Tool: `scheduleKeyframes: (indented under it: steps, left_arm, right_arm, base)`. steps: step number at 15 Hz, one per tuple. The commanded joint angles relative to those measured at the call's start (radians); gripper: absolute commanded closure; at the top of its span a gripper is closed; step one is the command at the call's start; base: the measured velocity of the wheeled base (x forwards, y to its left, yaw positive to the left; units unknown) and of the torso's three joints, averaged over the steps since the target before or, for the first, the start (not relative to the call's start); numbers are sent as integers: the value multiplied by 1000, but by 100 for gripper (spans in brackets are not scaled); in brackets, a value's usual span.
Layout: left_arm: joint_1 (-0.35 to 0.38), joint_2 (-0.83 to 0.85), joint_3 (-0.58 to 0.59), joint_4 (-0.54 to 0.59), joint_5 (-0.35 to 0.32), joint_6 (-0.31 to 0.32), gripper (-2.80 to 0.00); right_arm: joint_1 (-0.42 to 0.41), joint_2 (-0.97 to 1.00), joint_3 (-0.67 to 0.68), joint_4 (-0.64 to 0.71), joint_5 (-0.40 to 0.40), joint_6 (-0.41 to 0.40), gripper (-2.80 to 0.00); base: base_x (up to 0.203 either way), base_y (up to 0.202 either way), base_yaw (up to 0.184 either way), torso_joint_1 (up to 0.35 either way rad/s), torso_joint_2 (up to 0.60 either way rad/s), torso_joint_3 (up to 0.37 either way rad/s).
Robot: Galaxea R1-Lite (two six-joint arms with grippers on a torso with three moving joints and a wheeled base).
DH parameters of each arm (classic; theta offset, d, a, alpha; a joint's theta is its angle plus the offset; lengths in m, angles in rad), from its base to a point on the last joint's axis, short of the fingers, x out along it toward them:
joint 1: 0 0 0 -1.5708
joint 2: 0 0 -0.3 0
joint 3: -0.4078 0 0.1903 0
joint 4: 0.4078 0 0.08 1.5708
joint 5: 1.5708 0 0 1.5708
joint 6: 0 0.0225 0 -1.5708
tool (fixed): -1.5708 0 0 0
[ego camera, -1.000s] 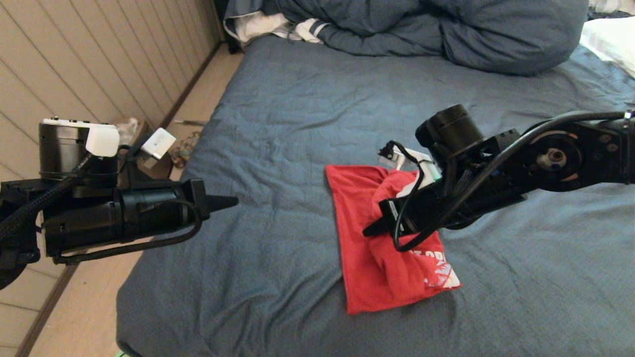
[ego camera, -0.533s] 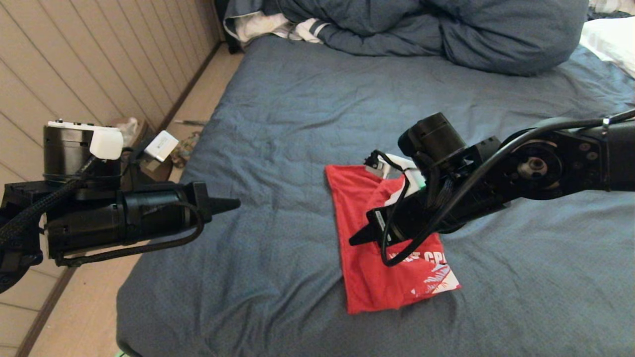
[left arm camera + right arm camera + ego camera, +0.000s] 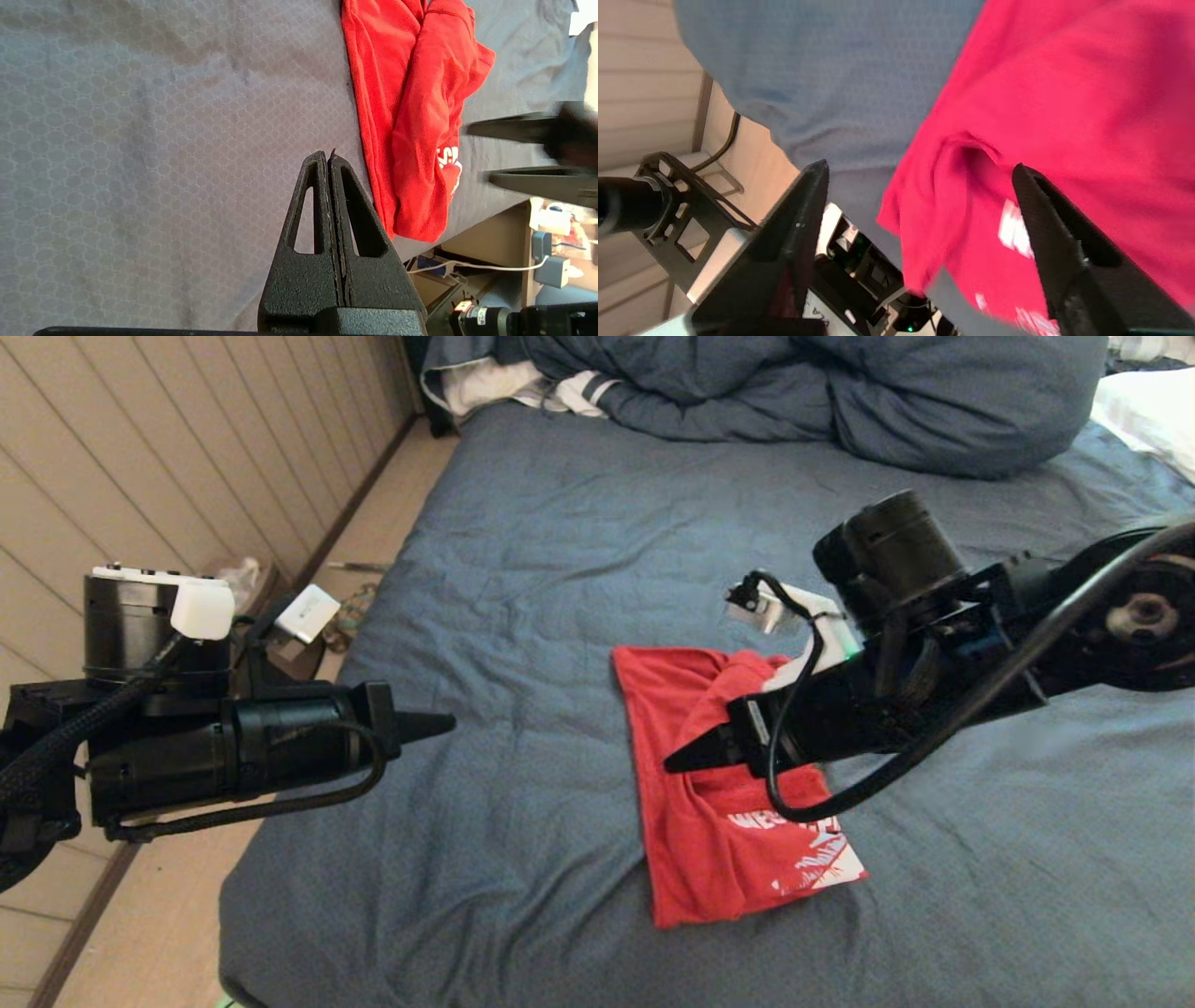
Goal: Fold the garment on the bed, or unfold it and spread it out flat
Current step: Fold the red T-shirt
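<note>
- Red cotton is lying folded in a narrow bundle on the bed (image 3: 560, 541), sitting near the middle of the slate-blue sheet in the head view; this garment (image 3: 695, 840) is showing its white print at its 4 o'clock corner.
- I am hovering my right fingers (image 3: 920, 210) just above the garment's middle, the two black prongs standing wide apart with nothing between them, clear of the cloth as far as I can judge.
- I am reading that wide stance as a release: the top layer is slumping loosely under me with a soft hollow in it, so the fold is resting by its own weight.
- I am keeping my left fingers (image 3: 328, 161) pressed tightly together, holding nothing, out at about 9 o'clock from the garment and well apart from it, over the edge of the bed; I judge that this arm is parked so as not to drag the sheet.
- Bunched at 12 o'clock, far from the garment, a dark-blue duvet (image 3: 840, 392) is lying clear of the working area.
- I am judging the fold nearly done, though its upper layer is lying rumpled and may need smoothing.
</note>
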Motion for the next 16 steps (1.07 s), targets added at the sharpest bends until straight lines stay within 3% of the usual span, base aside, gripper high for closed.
scheduleKeyframes:
  steps: [1,5,16]
  left_arm:
    - [0,3,0,-1,-2,-5,0]
    - [-1,6,0,-3,-3,-6,0]
    - [-16,10,4,-3,-3,-11,0]
  right_arm:
    - [-60,-90,33,3,0,-2,0]
    - [-206,-91,69,4,0,-27,0]
    - [-213,-15,130,-9,-1,-25,0]
  base:
    - [0,0,0,0,0,0]
    - [0,0,0,0,0,0]
    - [0,0,0,0,0,0]
